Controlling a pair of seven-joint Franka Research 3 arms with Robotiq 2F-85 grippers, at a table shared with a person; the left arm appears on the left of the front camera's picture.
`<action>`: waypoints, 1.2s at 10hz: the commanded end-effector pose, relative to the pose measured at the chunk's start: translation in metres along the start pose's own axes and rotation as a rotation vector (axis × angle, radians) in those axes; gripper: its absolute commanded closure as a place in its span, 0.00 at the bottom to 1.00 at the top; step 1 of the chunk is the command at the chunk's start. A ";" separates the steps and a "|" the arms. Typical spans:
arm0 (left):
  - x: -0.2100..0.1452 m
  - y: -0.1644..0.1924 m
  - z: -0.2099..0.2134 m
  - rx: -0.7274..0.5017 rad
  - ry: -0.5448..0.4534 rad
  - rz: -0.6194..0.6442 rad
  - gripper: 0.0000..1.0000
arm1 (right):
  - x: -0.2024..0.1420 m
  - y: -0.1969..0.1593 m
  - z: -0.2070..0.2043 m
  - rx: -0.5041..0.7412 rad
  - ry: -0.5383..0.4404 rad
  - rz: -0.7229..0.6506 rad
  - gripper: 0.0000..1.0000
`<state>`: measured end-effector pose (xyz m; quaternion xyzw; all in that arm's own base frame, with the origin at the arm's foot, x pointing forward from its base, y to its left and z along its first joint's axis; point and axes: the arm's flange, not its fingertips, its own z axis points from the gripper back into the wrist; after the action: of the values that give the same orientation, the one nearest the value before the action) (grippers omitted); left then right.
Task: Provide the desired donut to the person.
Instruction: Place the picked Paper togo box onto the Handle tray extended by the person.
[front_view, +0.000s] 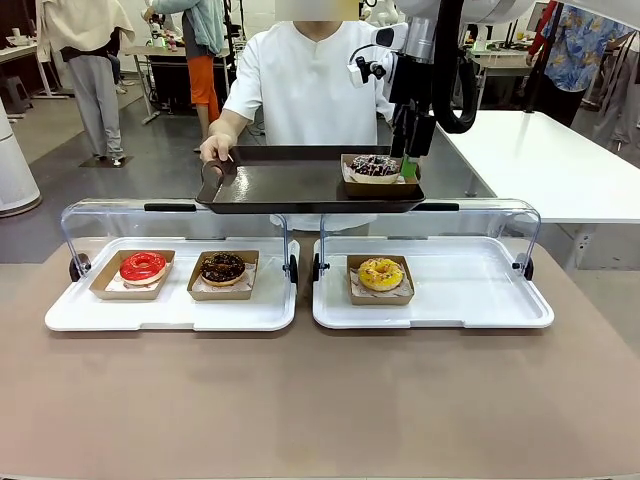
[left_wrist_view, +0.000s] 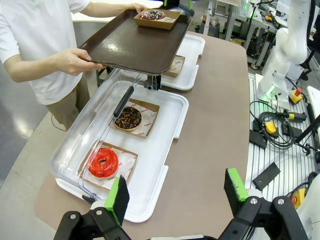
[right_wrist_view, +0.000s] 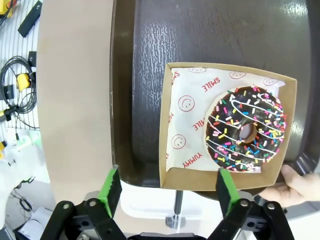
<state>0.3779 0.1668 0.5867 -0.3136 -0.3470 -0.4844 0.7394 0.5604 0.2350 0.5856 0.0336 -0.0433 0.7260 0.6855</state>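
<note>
Robot's right hand (right_wrist_view: 168, 174): pads apart, gripping nothing, poised over the lower edge of a carton (right_wrist_view: 192, 178). Contents: chocolate sprinkle donut (right_wrist_view: 245, 131). The carton sits at the right end of the brown tray (front_view: 290, 180), upper centre of the front view, held by the person (front_view: 310, 80). Robot's left hand (left_wrist_view: 176, 179): pads apart, empty, above the tabletop (left_wrist_view: 215, 130).
</note>
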 end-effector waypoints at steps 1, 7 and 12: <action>0.001 -0.001 0.002 -0.005 -0.014 -0.006 0.00 | -0.002 0.000 -0.002 0.020 -0.024 0.020 0.00; 0.001 -0.001 0.002 -0.005 -0.014 -0.006 0.00 | -0.053 0.058 0.021 0.063 -0.084 0.129 0.00; 0.001 -0.001 0.002 -0.005 -0.014 -0.006 0.00 | -0.122 0.120 0.017 -0.026 -0.061 0.132 0.00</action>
<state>0.3779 0.1668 0.5865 -0.3137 -0.3467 -0.4843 0.7395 0.4609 0.1000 0.5987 0.0606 -0.0564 0.7571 0.6480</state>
